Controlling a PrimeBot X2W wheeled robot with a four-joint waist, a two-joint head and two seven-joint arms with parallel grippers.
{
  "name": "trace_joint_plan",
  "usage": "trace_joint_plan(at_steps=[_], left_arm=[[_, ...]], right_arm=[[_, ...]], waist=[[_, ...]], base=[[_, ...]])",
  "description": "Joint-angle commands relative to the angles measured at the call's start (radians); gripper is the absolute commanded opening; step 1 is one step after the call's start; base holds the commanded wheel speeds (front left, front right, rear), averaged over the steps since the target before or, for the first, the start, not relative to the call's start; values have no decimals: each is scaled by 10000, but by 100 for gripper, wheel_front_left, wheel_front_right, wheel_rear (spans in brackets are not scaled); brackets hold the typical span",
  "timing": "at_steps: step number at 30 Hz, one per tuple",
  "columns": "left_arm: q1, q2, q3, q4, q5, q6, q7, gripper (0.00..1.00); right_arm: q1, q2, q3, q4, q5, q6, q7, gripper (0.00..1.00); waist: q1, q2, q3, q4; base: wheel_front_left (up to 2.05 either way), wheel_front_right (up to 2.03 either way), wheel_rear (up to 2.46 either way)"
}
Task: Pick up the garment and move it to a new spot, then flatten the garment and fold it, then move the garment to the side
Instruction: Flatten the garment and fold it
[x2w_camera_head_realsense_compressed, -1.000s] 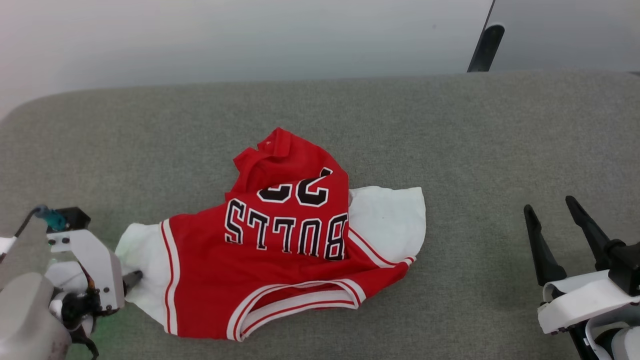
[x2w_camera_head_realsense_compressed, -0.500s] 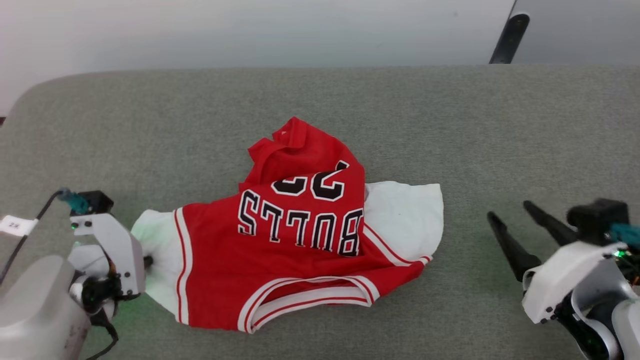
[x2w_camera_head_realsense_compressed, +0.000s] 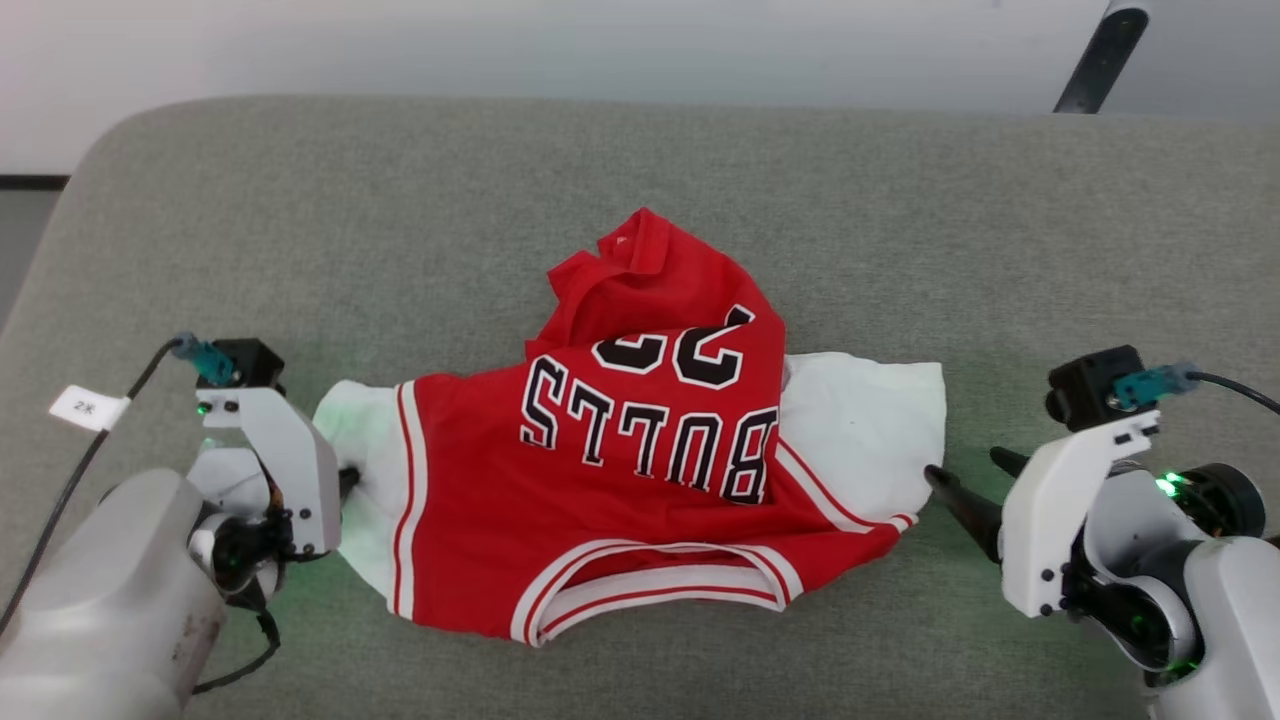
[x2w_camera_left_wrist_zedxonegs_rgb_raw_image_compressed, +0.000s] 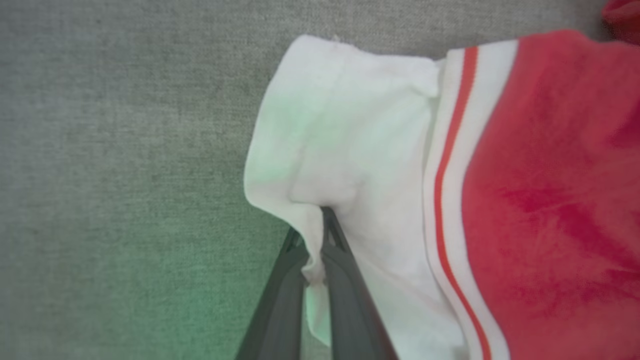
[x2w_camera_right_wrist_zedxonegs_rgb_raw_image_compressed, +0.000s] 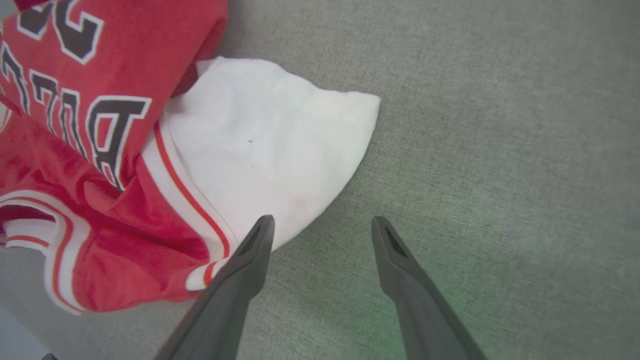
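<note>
Firmly, the left end effector pinches a white sleeve edge of the jersey, which lies crumpled mid-bench; the right end effector stands wide open, empty, at the other sleeve's edge.

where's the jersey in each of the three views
Head view: jersey at centre, lettering upside down, a white sleeve at each side.
Left wrist view: jersey across the right half, one white sleeve toward the middle.
Right wrist view: jersey in the upper left, the other white sleeve reaching the centre.
Shared landmark: the striped trim between sleeve and red body.
</note>
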Motion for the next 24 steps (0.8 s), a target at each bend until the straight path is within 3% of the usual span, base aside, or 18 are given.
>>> trace_joint_plan(at_steps=[1,18,20,24], left_arm=[[19,-293,-174,-15,-125,-57,-44,2],[-551,-403,-1094,225,-870,-44,-505,0],[-613,-389,-1192,258,-948,-44,-581,0],[-696,-368,-1406,299,-1099,-44,-647,0]], right_arm=[[-146,114,-38,64,-109,38,169,100],[-562,713,-36,1293,-1538,38,1785,100],[-631,753,3,1379,-1601,38,1760,0],[-779,831,-54,1519,-1624,38,1613,0]], waist=[[0,0,120,123],[0,0,373,475],[0,0,378,480],[0,0,331,509]], base=[[0,0,0],[0,0,0],[0,0,0],[0,0,0]])
